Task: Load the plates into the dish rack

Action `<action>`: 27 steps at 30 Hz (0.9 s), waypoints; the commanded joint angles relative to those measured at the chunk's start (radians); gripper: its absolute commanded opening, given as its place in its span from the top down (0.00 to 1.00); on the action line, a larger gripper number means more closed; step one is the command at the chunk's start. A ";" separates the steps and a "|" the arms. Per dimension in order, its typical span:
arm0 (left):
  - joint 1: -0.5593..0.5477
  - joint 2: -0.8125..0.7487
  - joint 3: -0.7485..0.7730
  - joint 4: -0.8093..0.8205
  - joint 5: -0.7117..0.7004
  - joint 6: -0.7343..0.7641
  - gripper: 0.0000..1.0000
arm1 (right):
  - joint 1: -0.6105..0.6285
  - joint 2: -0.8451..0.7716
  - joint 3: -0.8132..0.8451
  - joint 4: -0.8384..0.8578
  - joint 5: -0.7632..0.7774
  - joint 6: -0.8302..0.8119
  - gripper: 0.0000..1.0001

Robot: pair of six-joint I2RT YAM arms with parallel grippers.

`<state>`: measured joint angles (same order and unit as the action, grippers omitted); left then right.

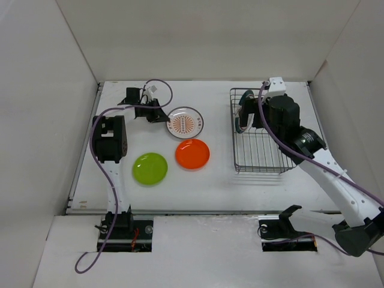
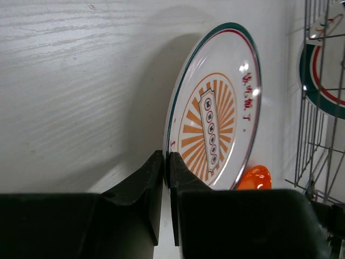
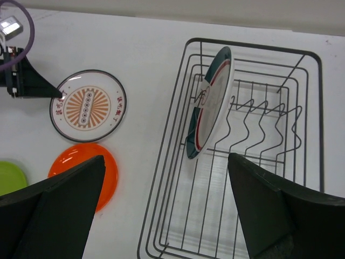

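The white sunburst plate lies at the back of the table. My left gripper is shut on its left rim. The orange plate and the lime green plate lie flat in front of it. The black wire dish rack stands on the right. A white plate with a dark green rim stands on edge in the rack's far end. My right gripper hangs open above the rack, holding nothing.
White walls close in the table on the left, back and right. The right arm's wrist reaches over the rack's right side. A purple cable loops above the left wrist.
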<state>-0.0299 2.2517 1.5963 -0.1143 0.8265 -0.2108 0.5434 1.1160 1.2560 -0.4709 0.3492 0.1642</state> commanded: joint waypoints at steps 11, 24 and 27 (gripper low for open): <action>0.170 -0.403 -0.192 0.260 0.401 -0.084 1.00 | -0.022 0.007 -0.076 0.279 -0.291 0.011 0.00; 0.170 -0.646 -0.299 0.122 0.642 0.136 1.00 | 0.010 0.251 -0.030 0.475 -0.552 0.023 0.01; 0.160 -0.656 -0.288 0.093 0.654 0.148 1.00 | 0.023 0.307 -0.007 0.509 -0.595 0.044 0.02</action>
<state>0.1368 1.6535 1.2980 0.0074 1.3865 -0.1108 0.5446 1.4075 1.1870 -0.0818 -0.1619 0.1810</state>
